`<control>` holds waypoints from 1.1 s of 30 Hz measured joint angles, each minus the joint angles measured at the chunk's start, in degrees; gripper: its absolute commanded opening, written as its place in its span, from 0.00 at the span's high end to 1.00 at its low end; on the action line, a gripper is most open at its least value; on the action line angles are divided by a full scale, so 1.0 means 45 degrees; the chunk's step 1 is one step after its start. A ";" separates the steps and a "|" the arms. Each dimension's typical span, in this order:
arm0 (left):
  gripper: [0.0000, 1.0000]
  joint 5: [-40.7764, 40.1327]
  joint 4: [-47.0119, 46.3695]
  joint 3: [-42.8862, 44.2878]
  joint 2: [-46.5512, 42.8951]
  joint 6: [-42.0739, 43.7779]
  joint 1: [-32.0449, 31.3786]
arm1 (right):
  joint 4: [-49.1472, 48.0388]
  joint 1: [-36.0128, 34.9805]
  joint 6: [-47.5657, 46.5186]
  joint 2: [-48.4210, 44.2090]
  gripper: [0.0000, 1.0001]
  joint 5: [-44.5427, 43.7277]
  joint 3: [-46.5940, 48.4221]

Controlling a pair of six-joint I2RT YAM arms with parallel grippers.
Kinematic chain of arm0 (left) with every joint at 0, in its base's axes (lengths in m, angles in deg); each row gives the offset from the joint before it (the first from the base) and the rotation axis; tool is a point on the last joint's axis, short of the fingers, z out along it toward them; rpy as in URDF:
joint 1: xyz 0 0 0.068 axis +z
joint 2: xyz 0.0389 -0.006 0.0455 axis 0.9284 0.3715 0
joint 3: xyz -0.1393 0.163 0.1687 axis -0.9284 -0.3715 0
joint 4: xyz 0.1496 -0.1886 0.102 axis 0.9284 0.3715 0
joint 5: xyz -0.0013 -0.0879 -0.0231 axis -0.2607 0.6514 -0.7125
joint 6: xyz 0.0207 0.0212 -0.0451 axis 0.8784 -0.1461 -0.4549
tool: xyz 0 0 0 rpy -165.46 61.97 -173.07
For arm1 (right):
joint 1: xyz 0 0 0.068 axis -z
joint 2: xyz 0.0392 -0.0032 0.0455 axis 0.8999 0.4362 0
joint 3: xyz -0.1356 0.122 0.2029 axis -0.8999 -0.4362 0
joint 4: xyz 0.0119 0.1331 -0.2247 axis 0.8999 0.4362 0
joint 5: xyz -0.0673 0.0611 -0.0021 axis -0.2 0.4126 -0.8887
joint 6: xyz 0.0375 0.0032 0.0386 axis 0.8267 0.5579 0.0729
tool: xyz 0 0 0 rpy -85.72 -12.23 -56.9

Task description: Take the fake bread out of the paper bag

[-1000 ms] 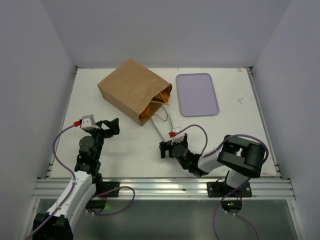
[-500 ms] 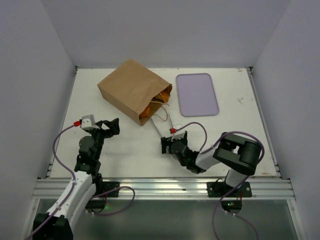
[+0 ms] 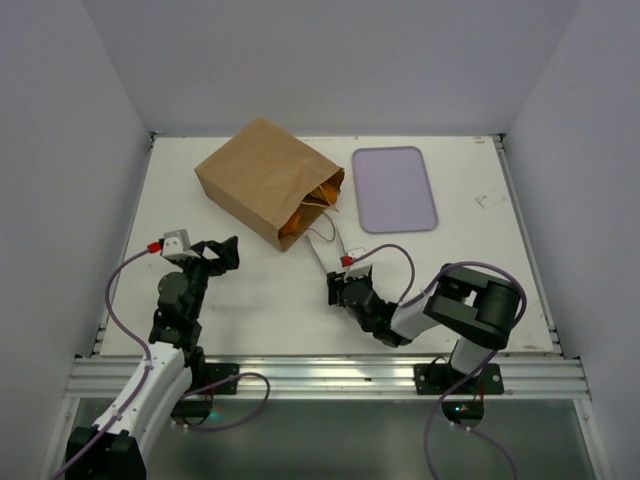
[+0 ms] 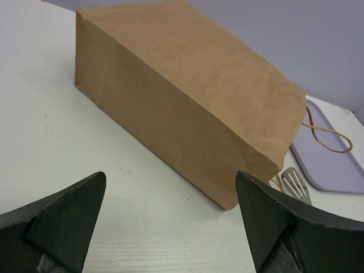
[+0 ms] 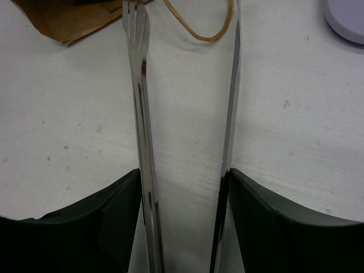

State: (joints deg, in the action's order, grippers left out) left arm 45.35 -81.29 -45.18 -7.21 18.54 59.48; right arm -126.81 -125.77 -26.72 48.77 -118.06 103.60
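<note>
The brown paper bag [image 3: 262, 180] lies on its side, mouth facing right and toward me. Orange fake bread [image 3: 300, 216] shows inside the mouth. The bag's closed side fills the left wrist view [image 4: 187, 96]; no bread shows there. My left gripper [image 3: 222, 252] is open and empty, left of the bag and apart from it [image 4: 170, 182]. My right gripper [image 3: 338, 285] sits low on the table just below the bag's mouth. Its fingers [image 5: 102, 222] press on both arms of the metal tongs [image 5: 139, 114], which point toward the bag's corner [image 5: 62, 17].
A lavender tray [image 3: 394, 188] lies right of the bag, its corner showing in the right wrist view [image 5: 347, 17]. A cord handle [image 5: 210, 31] loops between the tong tips. The tongs' slotted head [image 4: 296, 183] shows past the bag's near corner.
My right gripper has slid a little forward along the tongs toward the bag, and its fingers have closed in on the tongs' arms. The left arm and bag have not moved.
</note>
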 measured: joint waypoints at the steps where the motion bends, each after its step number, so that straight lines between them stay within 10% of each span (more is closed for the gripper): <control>1: 0.00 0.0000 0.0005 0.0000 0.0000 0.0000 0.0000 | -0.0005 0.0010 0.0015 -0.0005 0.37 -0.0034 -0.0015; 33: 0.00 0.0049 0.0005 0.0000 -0.0097 -0.0005 0.0000 | 0.3963 0.0019 0.0661 -0.5887 0.64 0.0597 -0.2030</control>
State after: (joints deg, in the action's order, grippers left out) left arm 45.57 -81.27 -45.18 -7.65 18.52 59.48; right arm -108.98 -125.68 -23.74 22.28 -115.37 94.46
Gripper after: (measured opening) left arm 0.997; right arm 0.395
